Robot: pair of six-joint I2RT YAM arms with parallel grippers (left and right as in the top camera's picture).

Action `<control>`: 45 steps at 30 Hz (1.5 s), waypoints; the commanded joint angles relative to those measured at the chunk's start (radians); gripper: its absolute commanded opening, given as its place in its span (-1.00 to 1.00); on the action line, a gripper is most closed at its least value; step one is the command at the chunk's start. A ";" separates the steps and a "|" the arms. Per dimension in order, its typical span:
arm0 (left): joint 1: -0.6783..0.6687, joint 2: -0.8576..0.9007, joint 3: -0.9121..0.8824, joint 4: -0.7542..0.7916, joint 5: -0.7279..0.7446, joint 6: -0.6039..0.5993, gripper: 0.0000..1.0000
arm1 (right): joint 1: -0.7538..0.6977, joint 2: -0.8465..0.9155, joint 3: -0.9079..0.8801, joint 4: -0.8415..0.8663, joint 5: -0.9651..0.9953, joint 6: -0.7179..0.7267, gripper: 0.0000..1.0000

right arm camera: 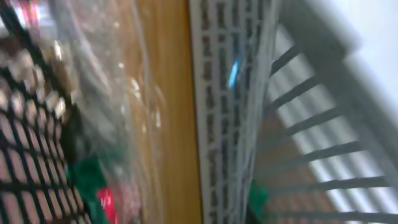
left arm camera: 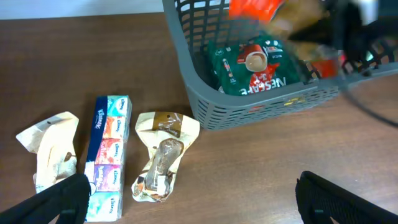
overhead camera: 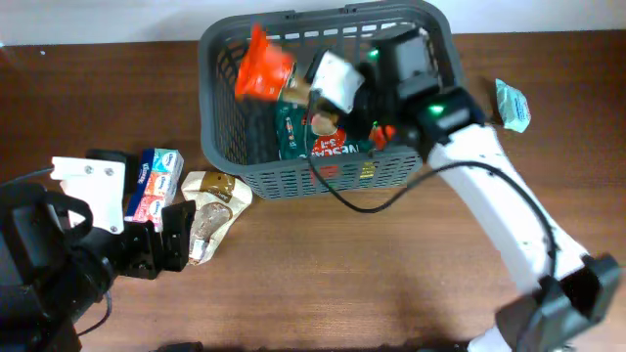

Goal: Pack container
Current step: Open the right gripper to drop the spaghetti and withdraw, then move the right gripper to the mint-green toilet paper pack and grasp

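Observation:
The dark grey slotted container (overhead camera: 293, 181) stands at the back centre and also shows in the left wrist view (left arm camera: 249, 112). A green Nescafe packet (overhead camera: 328, 142) (left arm camera: 249, 65) lies inside it. My right gripper (overhead camera: 357, 78) reaches over the container from the right. It appears shut on an orange-topped packet (overhead camera: 262, 66), which is blurred above the container's left side (left arm camera: 252, 9). The right wrist view shows blurred clear plastic, black mesh and the container wall (right arm camera: 230, 93). My left gripper (left arm camera: 199, 202) (overhead camera: 156, 240) is wide open and empty over the table, near the front left.
Left of the container lie a Kleenex tissue multipack (overhead camera: 156, 181) (left arm camera: 109, 155), a cream and brown pouch (overhead camera: 210, 210) (left arm camera: 161, 155) and a crumpled cream packet (left arm camera: 50, 146). A teal packet (overhead camera: 511, 103) lies right of the container. A black cable hangs over the container's front.

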 commanded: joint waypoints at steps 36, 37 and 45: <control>0.005 -0.006 0.008 -0.001 0.011 0.013 0.99 | -0.270 -0.291 0.134 -0.094 0.350 0.362 0.98; 0.005 -0.006 0.008 -0.001 0.011 0.013 0.99 | -0.294 -0.291 0.134 -0.096 0.350 0.375 0.98; 0.005 -0.006 0.008 -0.001 0.011 0.013 0.99 | -0.632 -0.156 0.123 -0.111 0.341 0.473 0.98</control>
